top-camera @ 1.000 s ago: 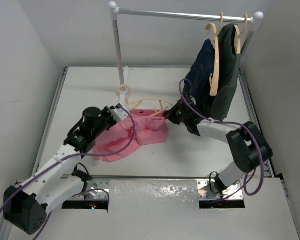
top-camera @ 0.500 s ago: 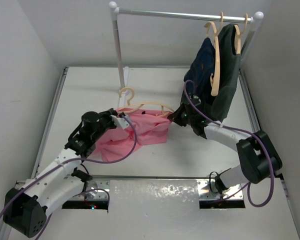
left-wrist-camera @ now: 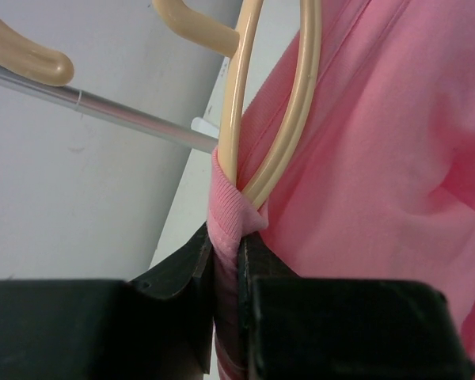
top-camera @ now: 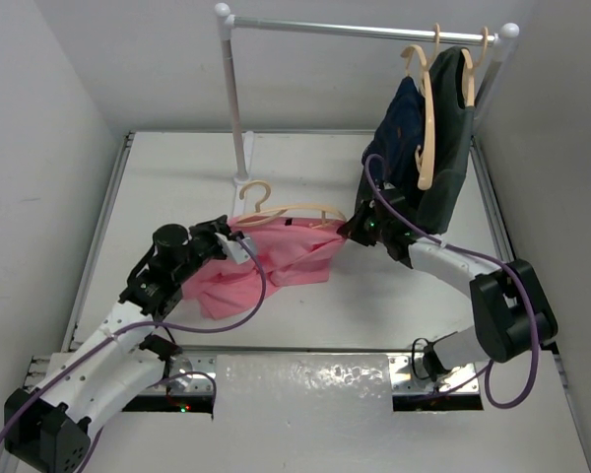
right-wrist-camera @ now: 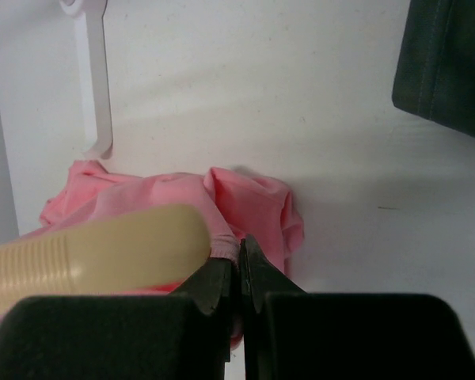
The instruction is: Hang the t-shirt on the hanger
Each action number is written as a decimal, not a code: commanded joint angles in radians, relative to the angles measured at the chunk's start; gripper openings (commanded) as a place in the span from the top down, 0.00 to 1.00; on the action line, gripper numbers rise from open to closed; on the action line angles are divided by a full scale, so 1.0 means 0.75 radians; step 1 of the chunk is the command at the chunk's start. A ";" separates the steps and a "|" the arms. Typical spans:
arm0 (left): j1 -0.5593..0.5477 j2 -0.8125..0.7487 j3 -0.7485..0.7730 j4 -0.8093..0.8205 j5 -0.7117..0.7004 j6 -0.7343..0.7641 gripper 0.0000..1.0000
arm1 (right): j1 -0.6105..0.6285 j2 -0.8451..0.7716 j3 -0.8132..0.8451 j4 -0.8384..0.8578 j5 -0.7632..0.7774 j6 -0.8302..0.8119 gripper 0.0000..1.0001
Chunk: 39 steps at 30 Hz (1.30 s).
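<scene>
The pink t-shirt (top-camera: 281,254) hangs stretched between my two grippers, and its lower part lies bunched on the table. The tan plastic hanger (top-camera: 291,210) lies along the shirt's top edge, with its hook (top-camera: 257,190) near the rack pole. My left gripper (top-camera: 238,239) is shut on the ribbed collar (left-wrist-camera: 226,207), where the hanger arms (left-wrist-camera: 297,119) enter the shirt (left-wrist-camera: 380,158). My right gripper (top-camera: 348,229) is shut on the shirt's edge (right-wrist-camera: 226,247) next to the hanger's end (right-wrist-camera: 103,249). In the wrist views the left gripper (left-wrist-camera: 227,241) and the right gripper (right-wrist-camera: 239,255) both pinch pink cloth.
A white clothes rack (top-camera: 234,89) stands at the back, its foot (right-wrist-camera: 95,87) just behind the shirt. A navy garment (top-camera: 402,128) and a dark grey-green garment (top-camera: 451,138) hang on like hangers at the rail's right end, close behind my right arm.
The right gripper has moved away from the left one with the shirt. The shirt has spread out between them, and the hanger has shifted away from the rack pole with it.
</scene>
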 commanded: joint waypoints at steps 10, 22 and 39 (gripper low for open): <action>0.102 0.015 0.158 0.002 -0.259 -0.011 1.00 | -0.198 0.082 0.021 -0.257 0.382 -0.248 1.00; 0.151 0.056 0.111 0.076 -0.349 0.126 1.00 | -0.210 0.045 0.053 -0.375 0.525 -0.434 1.00; 0.031 0.111 0.210 -0.156 0.119 0.146 1.00 | 0.191 -0.017 0.344 -0.214 0.059 -0.860 1.00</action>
